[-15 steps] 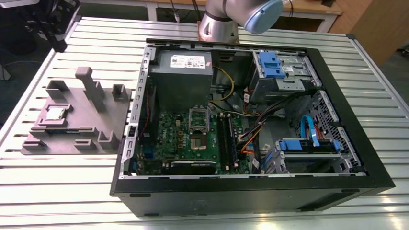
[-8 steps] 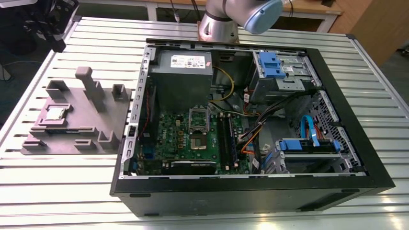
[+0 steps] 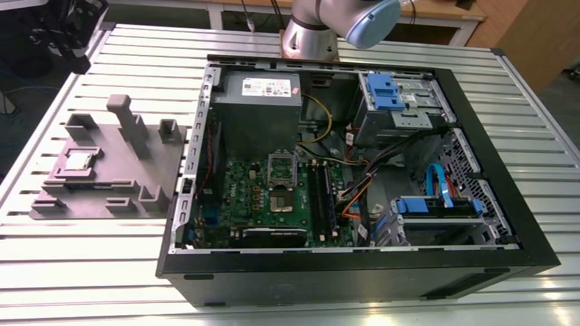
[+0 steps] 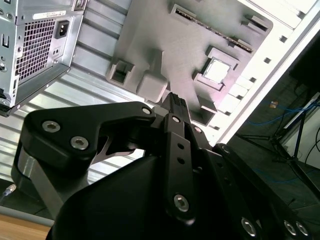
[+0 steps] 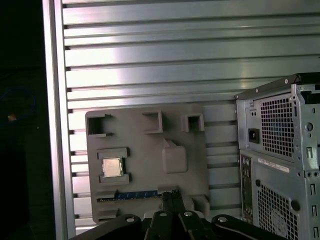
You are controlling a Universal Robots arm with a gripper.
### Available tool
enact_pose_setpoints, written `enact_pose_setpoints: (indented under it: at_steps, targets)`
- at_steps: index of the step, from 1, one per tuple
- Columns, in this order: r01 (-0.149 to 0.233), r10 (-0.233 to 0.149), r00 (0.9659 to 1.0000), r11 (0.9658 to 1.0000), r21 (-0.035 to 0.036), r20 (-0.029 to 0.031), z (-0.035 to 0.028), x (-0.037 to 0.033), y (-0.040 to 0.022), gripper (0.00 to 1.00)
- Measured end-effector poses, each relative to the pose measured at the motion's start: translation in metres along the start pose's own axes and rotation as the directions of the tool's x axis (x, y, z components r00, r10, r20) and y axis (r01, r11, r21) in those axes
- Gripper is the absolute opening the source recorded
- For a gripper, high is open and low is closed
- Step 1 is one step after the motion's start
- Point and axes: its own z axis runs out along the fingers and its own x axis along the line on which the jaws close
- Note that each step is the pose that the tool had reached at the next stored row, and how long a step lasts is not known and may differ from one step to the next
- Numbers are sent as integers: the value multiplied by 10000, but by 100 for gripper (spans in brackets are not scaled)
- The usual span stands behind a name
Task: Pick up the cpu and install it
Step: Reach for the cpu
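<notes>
The hand [image 5: 170, 194] hangs clenched and empty near the edge of the grey tray [image 5: 150, 145], apart from the cpu [image 5: 112, 167] seated in its recess. A clenched or off-centre descent could jam against the recess walls or scratch the chip.

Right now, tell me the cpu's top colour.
Shiny silver-grey; the cpu shows clearest in the first wrist view.

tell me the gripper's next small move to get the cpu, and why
Probably a sideways shift that brings the gripper over the cpu. In the first wrist view the cpu lies untouched in its recess on the grey tray, and the gripper's tip lines up with a spot on the tray beside it, not with the chip.
</notes>
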Motion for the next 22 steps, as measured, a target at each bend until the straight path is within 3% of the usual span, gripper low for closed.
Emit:
enact_pose_setpoints:
  at_steps: [22]
  targets:
    - [0,0,10000,10000,0,-1,0,48,-4,11]
